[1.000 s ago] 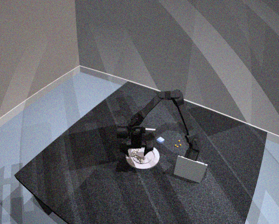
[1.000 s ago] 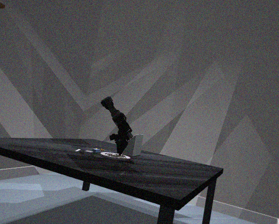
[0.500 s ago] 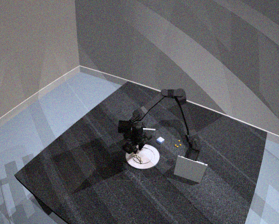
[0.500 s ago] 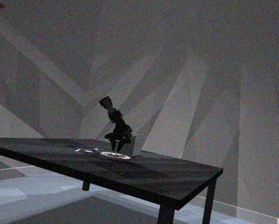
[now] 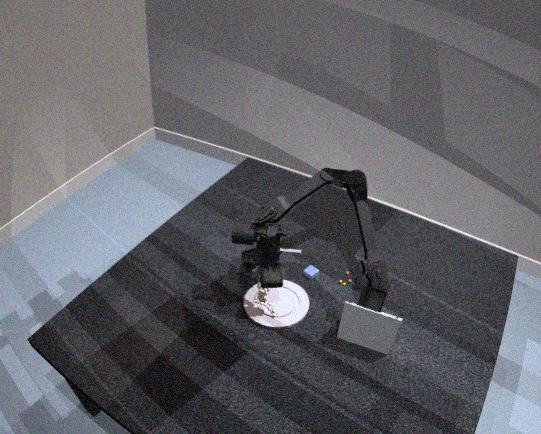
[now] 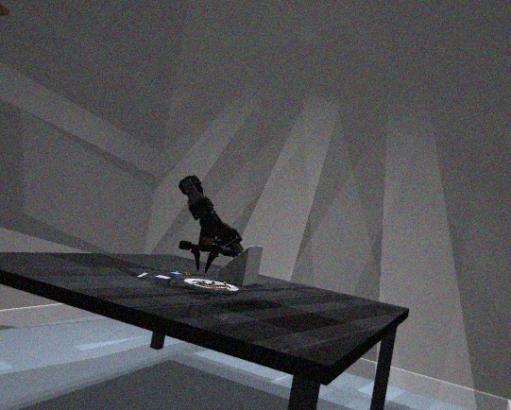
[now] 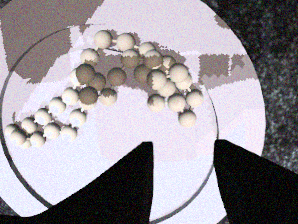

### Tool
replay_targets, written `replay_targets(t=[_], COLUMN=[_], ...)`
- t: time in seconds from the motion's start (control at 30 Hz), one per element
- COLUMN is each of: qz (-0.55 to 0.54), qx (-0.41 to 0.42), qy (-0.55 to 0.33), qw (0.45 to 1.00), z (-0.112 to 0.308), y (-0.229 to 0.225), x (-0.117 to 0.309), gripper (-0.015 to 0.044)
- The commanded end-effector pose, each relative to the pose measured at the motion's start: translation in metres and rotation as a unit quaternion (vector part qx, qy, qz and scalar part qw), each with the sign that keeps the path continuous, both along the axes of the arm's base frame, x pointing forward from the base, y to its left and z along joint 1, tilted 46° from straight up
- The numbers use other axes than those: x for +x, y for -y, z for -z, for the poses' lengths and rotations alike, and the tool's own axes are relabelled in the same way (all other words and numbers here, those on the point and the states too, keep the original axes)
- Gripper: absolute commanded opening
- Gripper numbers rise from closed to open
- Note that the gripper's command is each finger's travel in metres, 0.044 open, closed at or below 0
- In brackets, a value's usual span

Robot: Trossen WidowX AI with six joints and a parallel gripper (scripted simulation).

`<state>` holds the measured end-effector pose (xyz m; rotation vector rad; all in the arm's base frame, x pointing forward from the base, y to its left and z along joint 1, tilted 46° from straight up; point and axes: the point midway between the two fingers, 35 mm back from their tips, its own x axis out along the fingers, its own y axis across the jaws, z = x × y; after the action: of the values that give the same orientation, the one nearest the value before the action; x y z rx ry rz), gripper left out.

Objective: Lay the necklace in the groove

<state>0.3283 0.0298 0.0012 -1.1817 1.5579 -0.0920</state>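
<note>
The round white bead board (image 5: 301,303) (image 6: 232,288) (image 7: 241,107) lies on the dark table, with a thin dark ring groove in it. The pearl bead necklace (image 5: 269,309) (image 7: 187,118) lies bunched and doubled on the board in a bent heap. Much of it lies inside the ring. In the wrist view its left end comes close to the groove's left side. My gripper (image 6: 202,271) (image 7: 183,151) hangs above the board, fingers apart and part-way open, with nothing between them. The beads lie beyond the fingertips in the wrist view. The top view does not show the fingertips clearly.
An upright grey panel (image 5: 368,328) (image 6: 251,266) stands near the arm's base. A blue block (image 5: 311,271) (image 6: 176,273) lies near the board. Several small orange pieces (image 5: 350,280) lie between the block and the base. A white strip (image 5: 292,250) lies behind the gripper.
</note>
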Motion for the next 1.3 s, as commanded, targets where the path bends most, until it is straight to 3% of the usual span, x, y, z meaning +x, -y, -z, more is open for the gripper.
replay_targets(t=[0.0,1.07,1.27], qz=[-0.018,-0.018,-0.019], qx=[-0.005,-0.006,-0.001], qy=[-0.017,-0.016,-0.01], qw=[1.0,1.0,1.0], z=[-0.004,0.024,0.02], y=[0.002,0.031,0.025], x=[0.003,0.008,0.011], gripper=[0.012,0.012,0.008])
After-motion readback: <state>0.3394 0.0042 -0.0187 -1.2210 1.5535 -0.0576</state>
